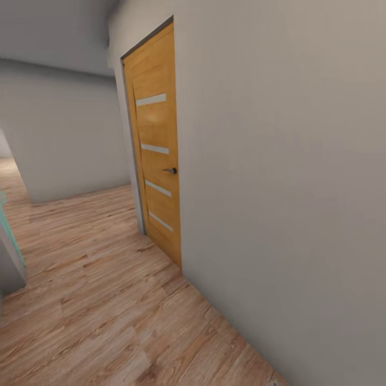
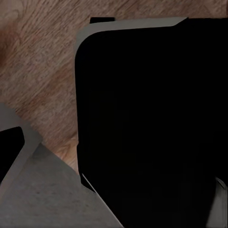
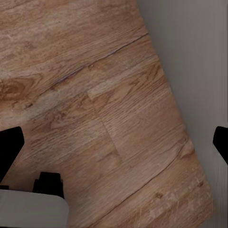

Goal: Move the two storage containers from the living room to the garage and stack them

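Rolling along a wall (image 1: pixel 279 187) toward a closed wooden door (image 1: pixel 155 145) on plank flooring (image 1: pixel 96 300), right fingers (image 3: pixel 9 147) apart and empty, left unreadable.

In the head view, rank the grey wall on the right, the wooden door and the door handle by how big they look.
Largest to smallest:
1. Grey wall, though nearness to the camera enlarges it.
2. Wooden door.
3. Door handle.
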`<state>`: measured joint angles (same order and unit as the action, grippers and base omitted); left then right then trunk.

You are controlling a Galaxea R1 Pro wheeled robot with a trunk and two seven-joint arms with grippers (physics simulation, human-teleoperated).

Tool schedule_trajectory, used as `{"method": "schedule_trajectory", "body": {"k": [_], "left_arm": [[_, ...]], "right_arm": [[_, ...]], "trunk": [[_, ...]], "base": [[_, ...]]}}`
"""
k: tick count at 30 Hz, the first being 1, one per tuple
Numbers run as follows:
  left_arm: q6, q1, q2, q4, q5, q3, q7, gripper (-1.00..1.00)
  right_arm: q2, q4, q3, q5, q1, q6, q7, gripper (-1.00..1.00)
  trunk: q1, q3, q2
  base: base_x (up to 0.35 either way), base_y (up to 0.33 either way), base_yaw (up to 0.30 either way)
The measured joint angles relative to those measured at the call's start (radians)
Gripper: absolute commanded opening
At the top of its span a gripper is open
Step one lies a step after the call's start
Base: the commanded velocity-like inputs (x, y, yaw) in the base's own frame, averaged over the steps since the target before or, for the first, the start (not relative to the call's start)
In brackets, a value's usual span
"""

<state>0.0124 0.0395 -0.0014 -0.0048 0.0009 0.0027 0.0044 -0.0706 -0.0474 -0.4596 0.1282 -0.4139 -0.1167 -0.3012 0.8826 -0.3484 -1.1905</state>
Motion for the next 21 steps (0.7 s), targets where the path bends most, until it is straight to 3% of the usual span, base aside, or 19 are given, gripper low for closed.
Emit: {"method": "schedule_trajectory", "body": {"k": [6,21], "left_arm": [[0.000,0.000,0.000,0.000,0.003,0.000,-0.003,1.00],[0.000,0.000,0.000,0.000,0.005,0.002,-0.002,1.00]], "right_arm": [[0.000,0.000,0.001,0.000,0.000,0.000,0.000,1.00],[0.003,-0.002,0.002,0.000,0.000,0.011,-0.001,1.00]], "trunk": [[0.000,0.000,0.000],[0.001,-0.006,0.000]], "base": [[0.215,0.000,0.091],[0.023,0.000,0.278]]}}
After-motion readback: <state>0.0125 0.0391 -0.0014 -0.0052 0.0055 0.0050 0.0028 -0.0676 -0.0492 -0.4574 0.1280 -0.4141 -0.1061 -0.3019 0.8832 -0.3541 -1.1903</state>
